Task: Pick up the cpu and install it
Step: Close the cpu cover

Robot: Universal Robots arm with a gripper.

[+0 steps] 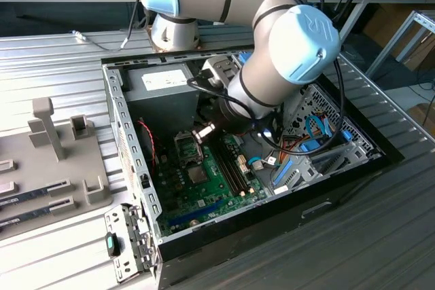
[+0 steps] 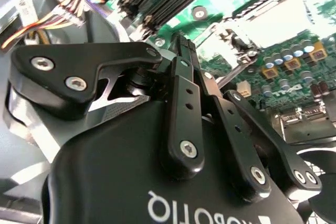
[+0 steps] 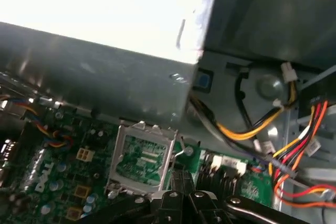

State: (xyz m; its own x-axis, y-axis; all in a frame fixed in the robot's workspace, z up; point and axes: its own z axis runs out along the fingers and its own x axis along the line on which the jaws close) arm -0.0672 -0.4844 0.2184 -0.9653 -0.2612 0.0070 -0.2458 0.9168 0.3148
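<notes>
My gripper (image 1: pixel 204 132) hangs low inside the open computer case, just above the motherboard (image 1: pixel 204 188). In both wrist views its black fingers (image 2: pixel 182 56) are pressed together with nothing visible between them, so it is shut. The silvery socket frame (image 3: pixel 140 157) stands raised above the board just beyond the fingertips (image 3: pixel 181 182), and in the exterior view the socket frame (image 1: pixel 187 146) sits directly beside the gripper. A flat greyish square that looks like the cpu (image 3: pixel 142 158) lies on the board in front of the frame. A thin wire lever (image 3: pixel 178 153) stands at the frame's edge nearest the fingers.
The grey power supply box (image 1: pixel 160 85) stands close behind the socket. Memory slots (image 1: pixel 234 168) and a small dark chip (image 1: pixel 198 174) lie on the board. Coloured cables (image 3: pixel 294 129) bunch near the case wall. A grey fixture (image 1: pixel 61 161) lies outside, on the exterior view's left.
</notes>
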